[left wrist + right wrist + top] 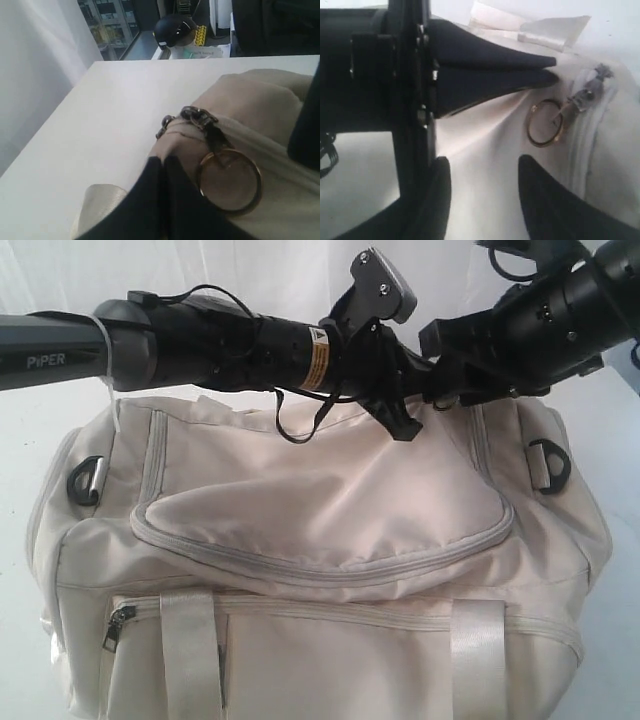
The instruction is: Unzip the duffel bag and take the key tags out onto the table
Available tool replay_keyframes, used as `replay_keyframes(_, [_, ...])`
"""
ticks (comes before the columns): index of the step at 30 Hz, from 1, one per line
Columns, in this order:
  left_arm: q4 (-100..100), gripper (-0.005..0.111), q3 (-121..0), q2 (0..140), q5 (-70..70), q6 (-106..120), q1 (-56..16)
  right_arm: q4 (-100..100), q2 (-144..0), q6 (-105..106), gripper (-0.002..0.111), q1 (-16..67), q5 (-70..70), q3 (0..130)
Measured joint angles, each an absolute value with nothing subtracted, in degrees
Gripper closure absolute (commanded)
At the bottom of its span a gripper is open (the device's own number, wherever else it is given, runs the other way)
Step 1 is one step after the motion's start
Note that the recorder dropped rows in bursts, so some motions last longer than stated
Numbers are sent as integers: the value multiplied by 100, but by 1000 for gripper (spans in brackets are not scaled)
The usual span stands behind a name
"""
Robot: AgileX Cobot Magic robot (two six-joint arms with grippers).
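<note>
Left fingers (145,200), closed, touch duffel bag (260,105) beside zipper ring (258,181).

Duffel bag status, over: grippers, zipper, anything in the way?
Left gripper shut, apparently pinching the duffel bag beside the ring pull. Right gripper open near that pull, holding nothing. Zipper looks closed, key tags unseen. No obstruction seen.

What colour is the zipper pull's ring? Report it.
Brassy gold ring, hanging from the duffel bag's zipper pull; clearest in the left wrist view.
</note>
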State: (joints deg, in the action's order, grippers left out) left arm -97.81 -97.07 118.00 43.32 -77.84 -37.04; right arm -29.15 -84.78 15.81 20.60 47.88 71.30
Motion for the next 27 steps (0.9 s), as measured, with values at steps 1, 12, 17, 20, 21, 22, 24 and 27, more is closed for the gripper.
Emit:
replay_keyframes(1, [-9822, 107, -9707, 11777, 4332, -7784, -3704, -3046, -8510, 1578, 68, 2060, 4772, 7130])
replay_keyframes(12, [-10030, 107, -9707, 11740, 4239, -7784, -3696, -3250, -8706, 1583, 68, 2060, 5007, 7130])
replay_keyframes(17, [-10030, 107, -9707, 11740, 4309, -7784, -3671, -2917, -8706, 1583, 68, 2060, 5019, 7130])
replay_keyframes(20, [-10030, 107, -9707, 11731, 4511, -7784, -3582, -2803, -8720, 1583, 68, 2060, 4868, 7130])
replay_keyframes(21, [-10030, 107, -9707, 11731, 4576, -7784, -3552, -2803, -8750, 1583, 68, 2060, 4832, 7130])
replay_keyframes(22, [-10030, 107, -9707, 11731, 4657, -7784, -3520, -2801, -8761, 1583, 68, 2060, 4773, 7130])
replay_keyframes(24, [-10042, 107, -9707, 11704, 4811, -7812, -3444, -2791, -8856, 1583, 68, 2060, 4682, 7130])
replay_keyframes(27, [-10078, 107, -9707, 11652, 5041, -7869, -3369, -2804, -8981, 1533, 68, 2060, 4539, 7130])
